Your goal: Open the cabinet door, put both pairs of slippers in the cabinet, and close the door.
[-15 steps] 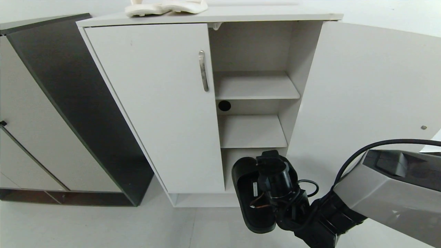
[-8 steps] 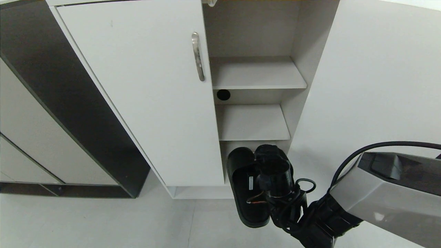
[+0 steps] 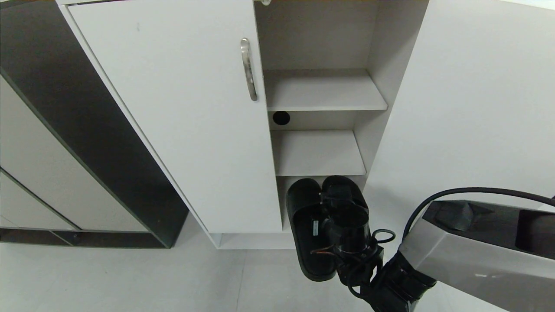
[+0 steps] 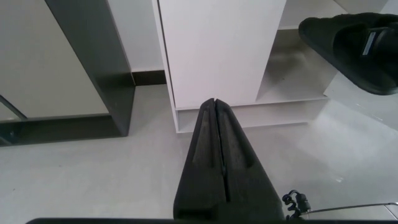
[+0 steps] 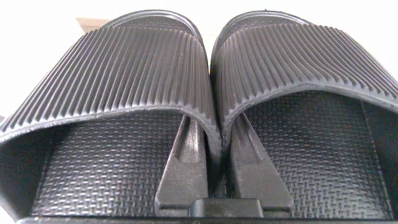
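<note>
A pair of black slippers (image 3: 308,225) hangs side by side, toes at the mouth of the white cabinet's bottom compartment (image 3: 284,203). My right gripper (image 3: 337,200) is shut on them. In the right wrist view its fingers (image 5: 186,163) pinch the two inner strap edges together, with the ribbed slipper straps (image 5: 143,62) arching over the right gripper (image 5: 216,155). The cabinet's right door (image 3: 459,108) stands wide open. My left gripper (image 4: 214,109) is shut on nothing, low over the floor before the cabinet, and the black slippers (image 4: 357,37) appear beyond it.
The left cabinet door (image 3: 182,112) with its metal handle (image 3: 247,69) is closed. Two bare shelves (image 3: 318,151) sit above the bottom compartment. A dark-sided cabinet (image 3: 65,108) stands to the left. Pale floor (image 3: 130,277) spreads in front.
The head camera has tilted down, so the cabinet top has left the picture. My right gripper has carried the black slippers a little forward, toward the bottom compartment.
</note>
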`<state>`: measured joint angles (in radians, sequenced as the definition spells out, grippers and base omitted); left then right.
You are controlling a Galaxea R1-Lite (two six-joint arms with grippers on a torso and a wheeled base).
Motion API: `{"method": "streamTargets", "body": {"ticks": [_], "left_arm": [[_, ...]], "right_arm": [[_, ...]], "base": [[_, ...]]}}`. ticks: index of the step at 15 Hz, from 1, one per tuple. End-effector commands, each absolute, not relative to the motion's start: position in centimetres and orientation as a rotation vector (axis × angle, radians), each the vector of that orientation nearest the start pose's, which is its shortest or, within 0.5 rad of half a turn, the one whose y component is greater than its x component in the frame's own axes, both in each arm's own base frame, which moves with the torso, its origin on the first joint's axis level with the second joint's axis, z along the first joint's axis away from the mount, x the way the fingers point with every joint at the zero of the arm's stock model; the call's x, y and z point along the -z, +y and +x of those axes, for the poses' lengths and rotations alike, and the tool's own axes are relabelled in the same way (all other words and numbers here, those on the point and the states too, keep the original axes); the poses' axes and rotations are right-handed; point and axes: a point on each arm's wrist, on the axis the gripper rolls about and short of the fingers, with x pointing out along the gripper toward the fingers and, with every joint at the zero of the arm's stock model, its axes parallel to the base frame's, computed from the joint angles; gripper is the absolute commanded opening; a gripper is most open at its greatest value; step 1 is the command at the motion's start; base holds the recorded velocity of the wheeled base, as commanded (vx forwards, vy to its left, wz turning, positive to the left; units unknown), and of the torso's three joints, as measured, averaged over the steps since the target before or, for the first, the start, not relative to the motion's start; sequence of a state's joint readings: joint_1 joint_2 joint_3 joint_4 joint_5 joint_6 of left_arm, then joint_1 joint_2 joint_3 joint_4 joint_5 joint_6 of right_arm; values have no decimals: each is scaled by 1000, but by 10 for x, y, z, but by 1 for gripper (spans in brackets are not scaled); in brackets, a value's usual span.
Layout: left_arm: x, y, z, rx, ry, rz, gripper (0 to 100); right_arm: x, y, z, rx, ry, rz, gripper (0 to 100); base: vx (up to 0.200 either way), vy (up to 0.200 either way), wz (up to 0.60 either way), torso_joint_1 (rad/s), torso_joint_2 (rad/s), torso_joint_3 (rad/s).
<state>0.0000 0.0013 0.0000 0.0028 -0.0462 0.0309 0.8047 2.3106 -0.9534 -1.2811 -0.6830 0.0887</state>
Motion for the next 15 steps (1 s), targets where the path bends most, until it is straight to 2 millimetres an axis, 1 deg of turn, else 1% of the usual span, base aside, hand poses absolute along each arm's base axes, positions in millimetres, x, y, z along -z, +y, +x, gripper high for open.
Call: {"method": "streamTargets", "body": {"ticks": [1,4,13,15], "left_arm": [[-75,-1,-23,46,5,31,0],[-75,-1,-23,46,4,31,0],[-75,-1,-23,46,5,31,0],[-75,-1,-23,46,4,31,0]], "right_arm": [[-59,286,295,-117,59,39,0],[-60,280,301,-86,40,23,0],[-60,275,308,-68,38,21,0],[-62,273,314,-62,29,28,0]], "base": [[0,0,0,0,0,0],[0,0,0,0,0,0],[200,0,0,3,5,3],[0,0,0,0,0,0]]}}
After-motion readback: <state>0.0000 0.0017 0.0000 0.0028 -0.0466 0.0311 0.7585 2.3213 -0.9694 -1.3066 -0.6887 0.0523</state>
